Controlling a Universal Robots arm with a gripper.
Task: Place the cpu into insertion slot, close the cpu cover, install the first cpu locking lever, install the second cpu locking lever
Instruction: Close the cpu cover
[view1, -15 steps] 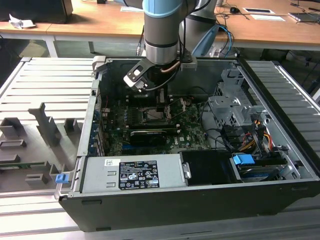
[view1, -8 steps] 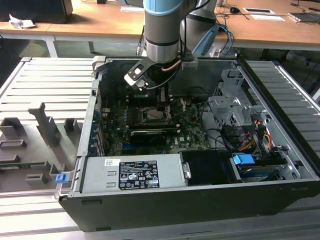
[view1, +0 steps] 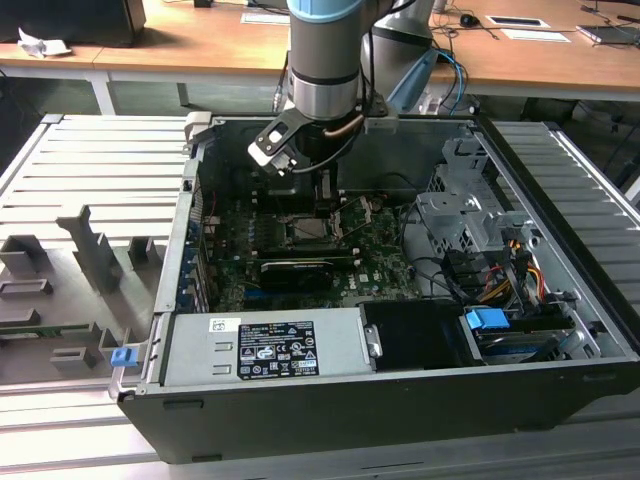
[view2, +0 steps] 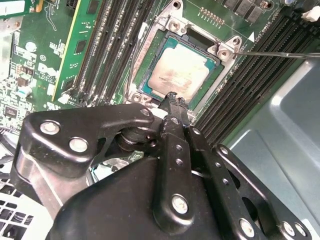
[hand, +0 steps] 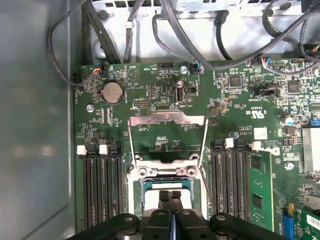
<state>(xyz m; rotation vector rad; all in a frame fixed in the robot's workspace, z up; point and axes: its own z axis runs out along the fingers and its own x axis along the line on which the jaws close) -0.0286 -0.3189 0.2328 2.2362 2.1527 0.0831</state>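
So the cpu (view2: 177, 75) is already sitting flat in the insertion slot (view2: 197, 47), pale metal top facing up, and it looks square to the socket frame. The gripper (view2: 173, 100) has its fingers pinched together with nothing between them, and in the second wrist view the tip sits right at one edge of the chip, touching it or just above it, can't tell which. The cpu cover (hand: 167, 119) is flipped up and open, away from the socket. One thin wire lever (view2: 280, 54) sticks out loose across the memory slots (view2: 252, 75) on one side. There's a green memory stick (view2: 75, 50) seated in the bank on the other side. In the exterior view the arm reaches down into the open computer case (view1: 400, 400), which holds the motherboard (view1: 385, 262).
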